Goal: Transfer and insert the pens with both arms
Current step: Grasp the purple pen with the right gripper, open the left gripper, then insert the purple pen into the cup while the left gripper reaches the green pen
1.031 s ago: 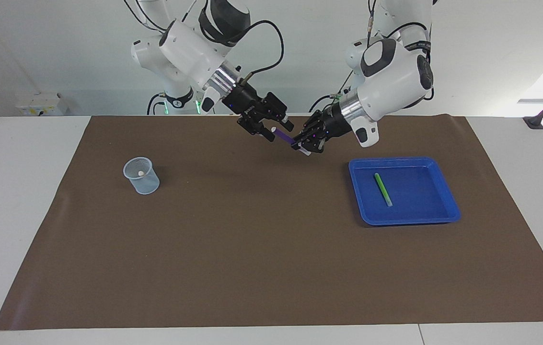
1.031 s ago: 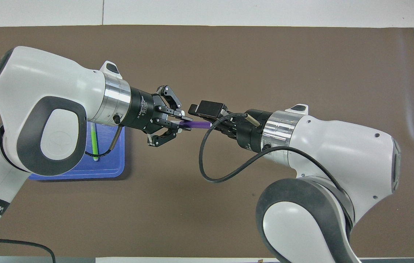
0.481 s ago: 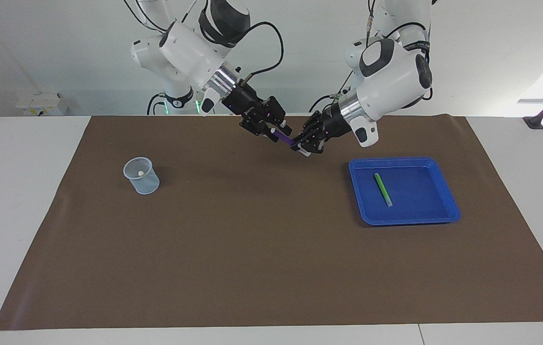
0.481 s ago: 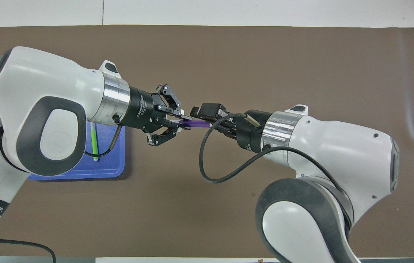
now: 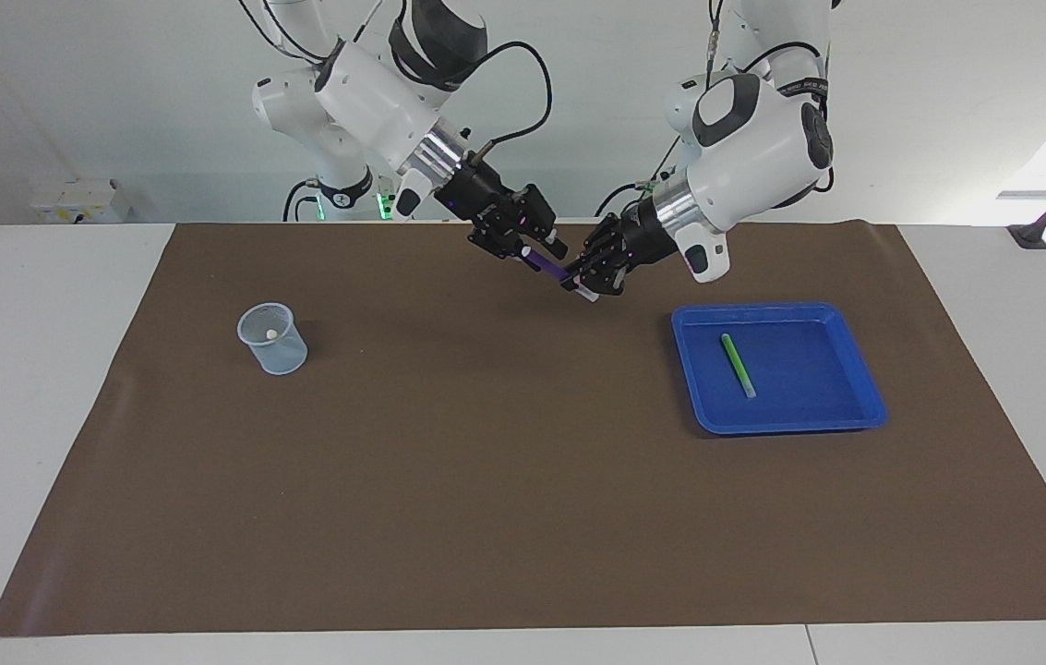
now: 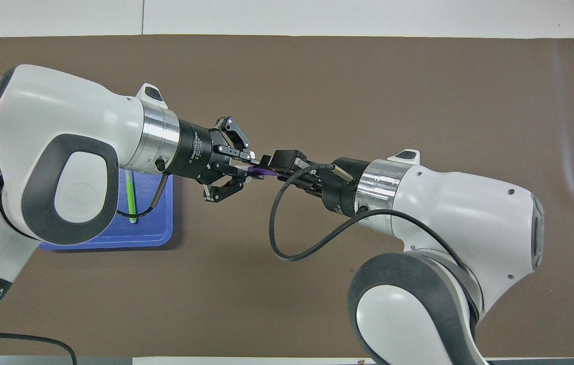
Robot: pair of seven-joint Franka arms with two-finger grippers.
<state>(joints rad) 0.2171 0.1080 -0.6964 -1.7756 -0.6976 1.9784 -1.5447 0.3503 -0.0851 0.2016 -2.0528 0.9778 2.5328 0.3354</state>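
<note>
Mid-air over the tabletop (image 5: 523,517), the left hand (image 5: 589,277) pinches the purple pen (image 5: 545,264); the right hand (image 5: 527,247), seemingly not yet firmly clamped, should grip fully before the left lets go.

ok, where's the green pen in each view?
Facing view: the green pen lies in the blue tray, toward the left arm's end of the table.
Overhead view: the green pen shows in the blue tray, partly covered by the left arm.
Shared landmark: the blue tray.
</note>
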